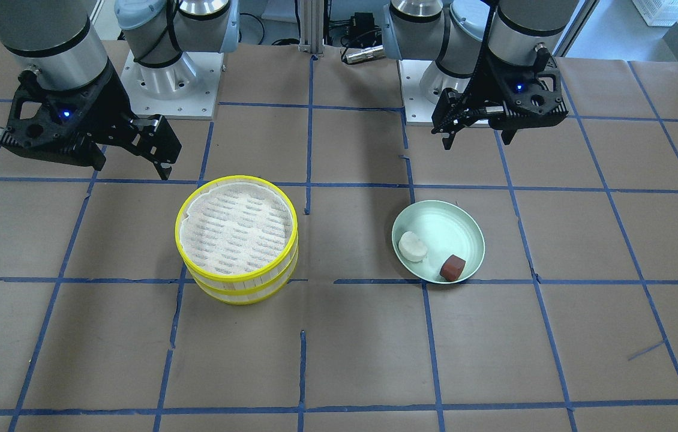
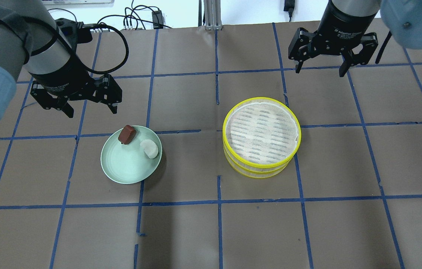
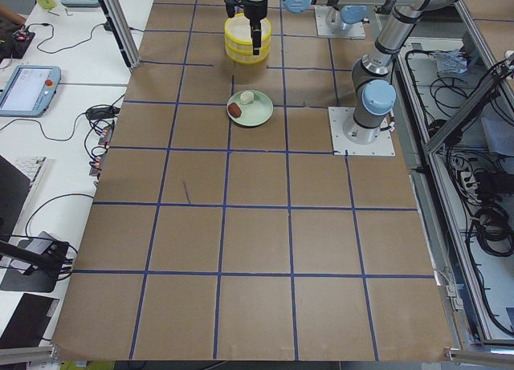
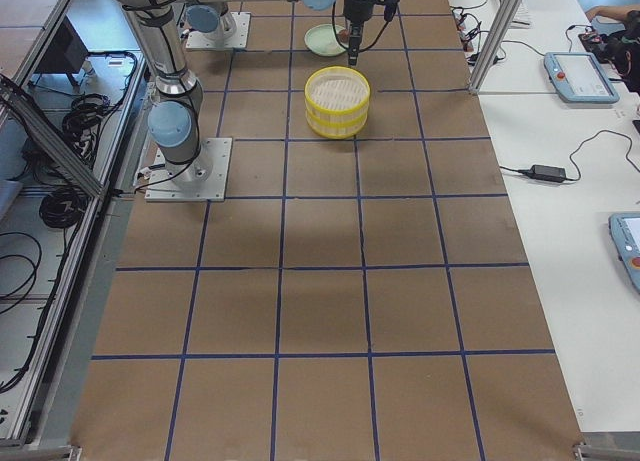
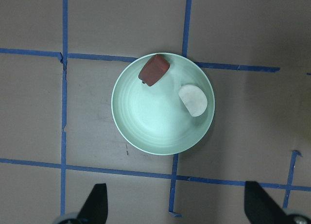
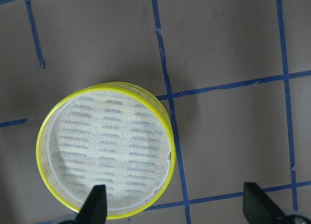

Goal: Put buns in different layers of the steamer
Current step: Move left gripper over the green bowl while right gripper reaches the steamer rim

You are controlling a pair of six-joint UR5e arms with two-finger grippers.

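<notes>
The white bun [image 2: 149, 148] and the reddish-brown bun [image 2: 126, 134] lie on a pale green plate [image 2: 121, 172] on the left of the table. The steamer [image 2: 259, 169] stands to the right with its two layers stacked. The top layer's white liner is bare and the lower layer's inside is hidden. My left gripper [image 2: 92, 111] hangs open and empty just behind the plate. In the left wrist view both buns [image 5: 193, 100] [image 5: 154, 70] show between its fingers. My right gripper [image 2: 320, 71] hangs open and empty behind the steamer, which also shows in the right wrist view [image 6: 171, 151].
The table is brown paper with a grid of blue tape. The two arm bases [image 1: 168, 72] [image 1: 429, 78] stand at its robot side. Bare table lies between plate and steamer and along the operators' side.
</notes>
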